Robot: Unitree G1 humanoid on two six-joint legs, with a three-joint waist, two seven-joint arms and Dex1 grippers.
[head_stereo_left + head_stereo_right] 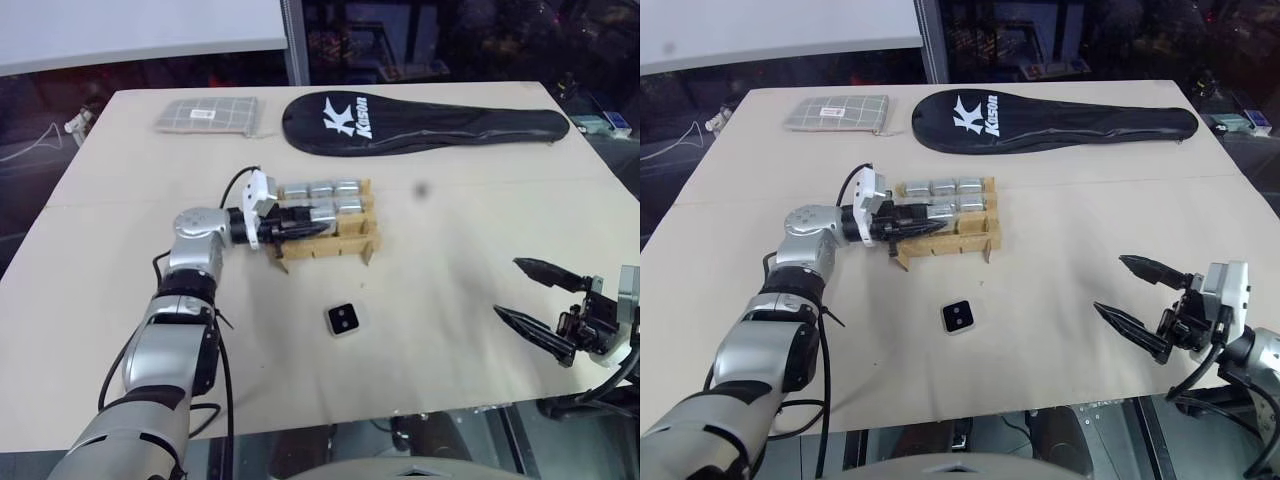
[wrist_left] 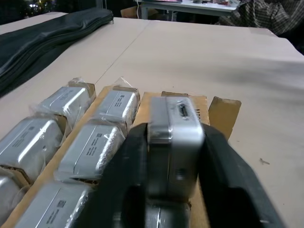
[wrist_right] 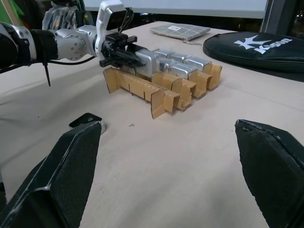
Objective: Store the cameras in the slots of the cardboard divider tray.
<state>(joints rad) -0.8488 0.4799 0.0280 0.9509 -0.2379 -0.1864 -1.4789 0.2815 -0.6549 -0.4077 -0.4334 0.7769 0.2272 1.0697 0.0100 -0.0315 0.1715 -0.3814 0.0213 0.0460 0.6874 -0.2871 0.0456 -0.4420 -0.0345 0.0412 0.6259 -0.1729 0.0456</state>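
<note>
Left wrist view: a silver camera sits between our left gripper's two black fingers over the cardboard tray.
We see the fingers close on either side of that camera, though we cannot tell whether they grip it or have just let go; it stands at the tray's near row, beside the wrapped silver cameras filling the back and middle slots; the tray rests mid-table; one more camera, black face and two lenses up, lies loose in front of the tray; our right gripper hangs near the table's right edge, spread wide and holding nothing; a black racket cover and a checkered pouch lie along the far side.
</note>
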